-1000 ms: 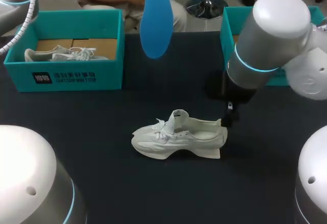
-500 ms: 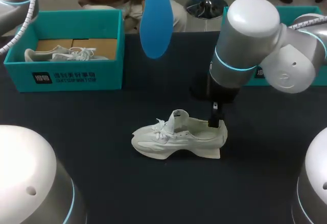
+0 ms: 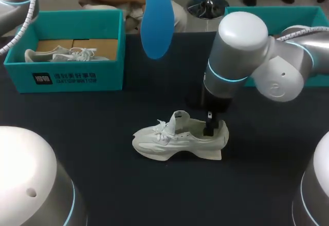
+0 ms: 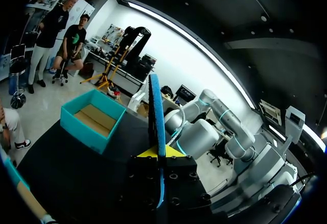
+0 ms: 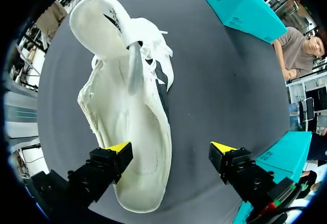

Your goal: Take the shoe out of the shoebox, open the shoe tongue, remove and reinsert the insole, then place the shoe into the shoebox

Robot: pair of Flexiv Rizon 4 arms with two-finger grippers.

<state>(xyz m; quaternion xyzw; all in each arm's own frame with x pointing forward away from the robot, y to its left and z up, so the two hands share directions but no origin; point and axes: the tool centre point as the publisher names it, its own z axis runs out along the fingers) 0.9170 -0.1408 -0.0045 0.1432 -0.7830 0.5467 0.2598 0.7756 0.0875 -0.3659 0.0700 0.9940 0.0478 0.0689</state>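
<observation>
A white shoe (image 3: 177, 141) stands upright on the dark table, toe to the left, tongue (image 5: 97, 25) raised. My right gripper (image 5: 171, 148) hangs open over its heel end. One finger is above the shoe's opening, the other beside the shoe over the table; neither visibly touches it. In the head view a dark finger (image 3: 209, 128) shows at the heel collar. My left gripper (image 4: 159, 151) is shut on a blue insole (image 3: 157, 20), held high above the table's far side, hanging toe down. A teal shoebox (image 3: 67, 76) stands at the far left.
A second white shoe (image 3: 61, 55) lies in the left shoebox on brown cardboard. Another teal box (image 3: 234, 20) stands at the far right, partly hidden by my right arm. The right wrist view shows both boxes (image 5: 240, 7), (image 5: 286, 152) beyond the shoe.
My right arm has swung left and down, bringing its open gripper from beside the heel to over the shoe's heel. The left arm and the insole have stayed put.
</observation>
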